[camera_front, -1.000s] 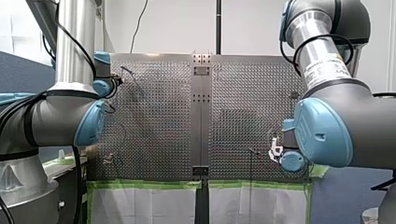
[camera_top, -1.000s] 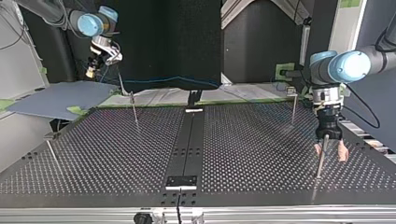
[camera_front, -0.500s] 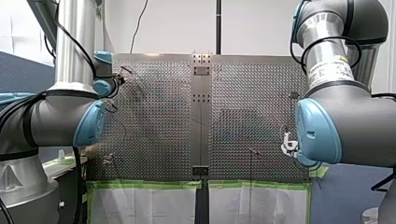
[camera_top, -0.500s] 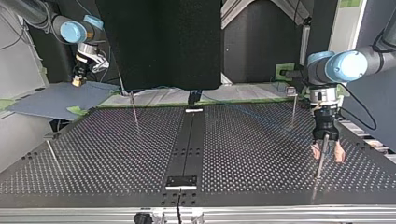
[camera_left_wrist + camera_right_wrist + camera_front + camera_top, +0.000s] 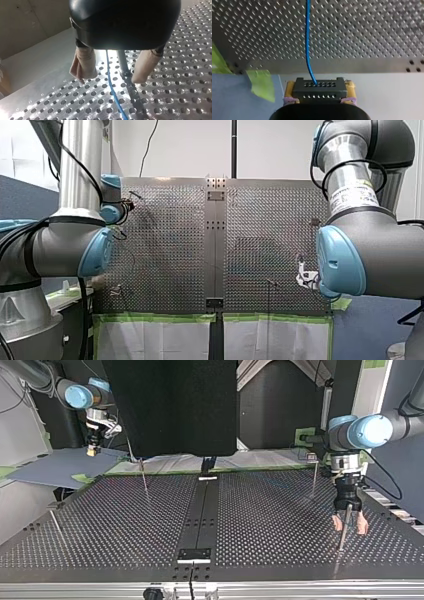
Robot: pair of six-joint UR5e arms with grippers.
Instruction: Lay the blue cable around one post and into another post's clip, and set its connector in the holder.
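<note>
- black perforated connector (image 5: 319,88) is clamped in right end effector (image 5: 92,449), so thin blue cable (image 5: 307,37) is drawn out.
- left end effector (image 5: 350,525) is held apart astride slim metal post (image 5: 123,66), prob. to guide cable.

A white label (image 5: 351,195) is wrapping the silver tube of my right arm (image 5: 370,255) in the front view, and dark print is running across it, but the characters are showing too small to read. In the left wrist view, a row of faint single marks (image 5: 42,94) is running along the bare margin of the perforated surface (image 5: 180,75). They are looking like engraved letters, though none is coming out clearly enough to name.
</note>
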